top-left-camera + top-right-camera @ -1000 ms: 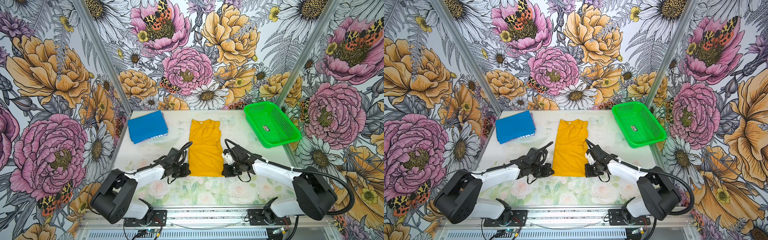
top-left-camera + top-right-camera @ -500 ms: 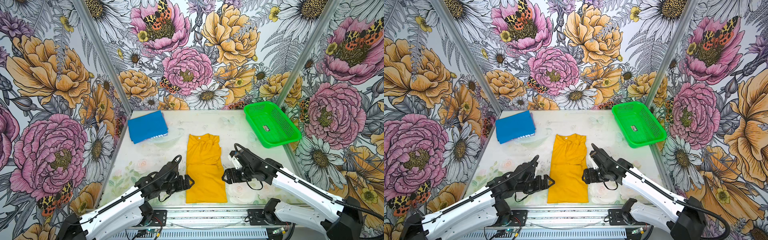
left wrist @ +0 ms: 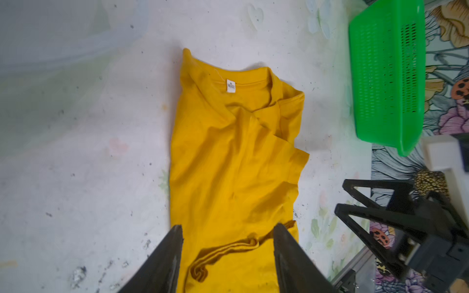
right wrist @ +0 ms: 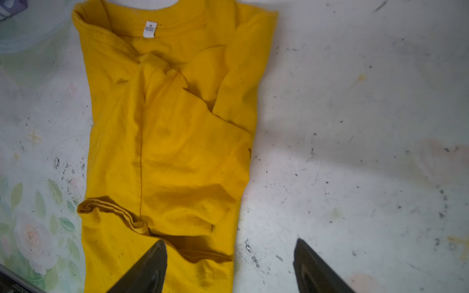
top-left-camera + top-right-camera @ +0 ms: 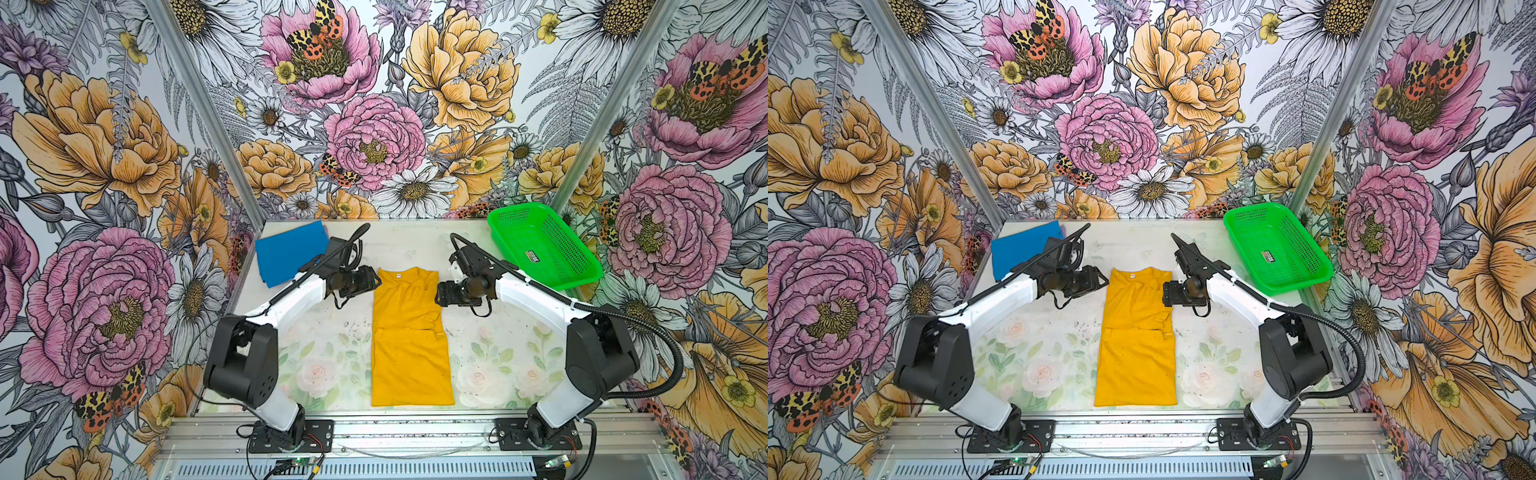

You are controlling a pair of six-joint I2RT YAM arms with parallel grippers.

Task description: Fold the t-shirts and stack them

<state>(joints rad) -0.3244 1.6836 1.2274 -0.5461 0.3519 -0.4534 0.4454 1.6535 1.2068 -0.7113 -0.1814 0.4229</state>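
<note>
Where the surface (image 5: 324, 365) reaches its far left corner, you have the blue t-shirt (image 5: 289, 253), a flat, soft folded rectangle. Your left hand (image 5: 376, 280) hovers just beside the yellow t-shirt (image 5: 409, 345) near its collar, fingers partly apart and gripping nothing. That t-shirt lies mid-surface as a long, narrow cloth strip, rumpled near the collar and smoother toward the near edge. Your right hand (image 5: 438, 293) is at its other shoulder, spread wide and empty. Bare, scuffed surface flanks the strip on both sides. The rigid perforated green basket (image 5: 544, 245) fills the far right corner.
</note>
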